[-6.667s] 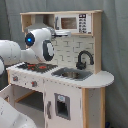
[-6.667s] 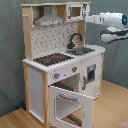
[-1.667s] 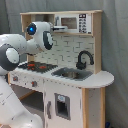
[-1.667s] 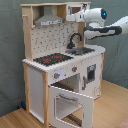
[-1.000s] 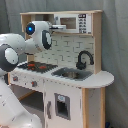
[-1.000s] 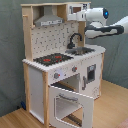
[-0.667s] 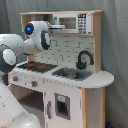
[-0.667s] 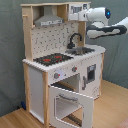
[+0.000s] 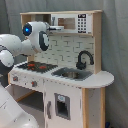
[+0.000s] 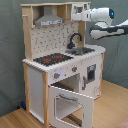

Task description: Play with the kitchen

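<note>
Arm swung closer to the kitchen (image 10: 55, 75) top shelf, claw (image 10: 75, 15) seemingly touching it, opening unclear, oven door (image 10: 70, 106) open.

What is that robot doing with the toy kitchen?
A white robot arm is reaching up to the top shelf of the toy kitchen, near the little microwave. Its end effector is up there by the microwave, and it is not carrying anything that shows. Lower down, the oven door hangs wide open. The black tap by the sink and the red and black hob are not being touched.
</note>
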Motion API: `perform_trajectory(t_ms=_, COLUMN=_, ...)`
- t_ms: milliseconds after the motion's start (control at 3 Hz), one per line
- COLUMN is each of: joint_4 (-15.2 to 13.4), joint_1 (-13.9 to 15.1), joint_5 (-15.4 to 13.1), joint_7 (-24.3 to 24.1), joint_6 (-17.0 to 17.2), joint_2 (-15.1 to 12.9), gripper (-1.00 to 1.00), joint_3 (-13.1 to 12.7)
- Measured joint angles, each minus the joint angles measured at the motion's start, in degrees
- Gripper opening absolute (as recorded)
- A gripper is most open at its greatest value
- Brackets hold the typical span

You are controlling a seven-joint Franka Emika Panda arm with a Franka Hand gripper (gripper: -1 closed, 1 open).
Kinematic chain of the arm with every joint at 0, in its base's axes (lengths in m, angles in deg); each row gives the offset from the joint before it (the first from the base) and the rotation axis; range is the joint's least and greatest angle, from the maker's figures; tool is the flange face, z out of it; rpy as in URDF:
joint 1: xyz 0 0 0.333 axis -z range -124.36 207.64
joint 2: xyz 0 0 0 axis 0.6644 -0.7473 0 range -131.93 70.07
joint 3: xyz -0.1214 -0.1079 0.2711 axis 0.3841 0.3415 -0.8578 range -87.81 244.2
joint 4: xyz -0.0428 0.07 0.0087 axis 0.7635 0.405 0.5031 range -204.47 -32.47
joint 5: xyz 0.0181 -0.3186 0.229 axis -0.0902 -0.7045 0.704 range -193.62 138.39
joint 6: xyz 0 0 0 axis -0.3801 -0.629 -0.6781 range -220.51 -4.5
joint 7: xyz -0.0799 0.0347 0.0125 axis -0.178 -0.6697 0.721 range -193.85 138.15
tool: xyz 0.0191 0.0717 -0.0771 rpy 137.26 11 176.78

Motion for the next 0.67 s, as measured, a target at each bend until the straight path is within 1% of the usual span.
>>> perform_trajectory(t_ms=667, joint_4=-4.19, joint_1=-8.27, joint_5=0.00, joint_7=0.08, joint_6=-2.22, joint_2=0.11, gripper=-1.00, joint_3=6.55)
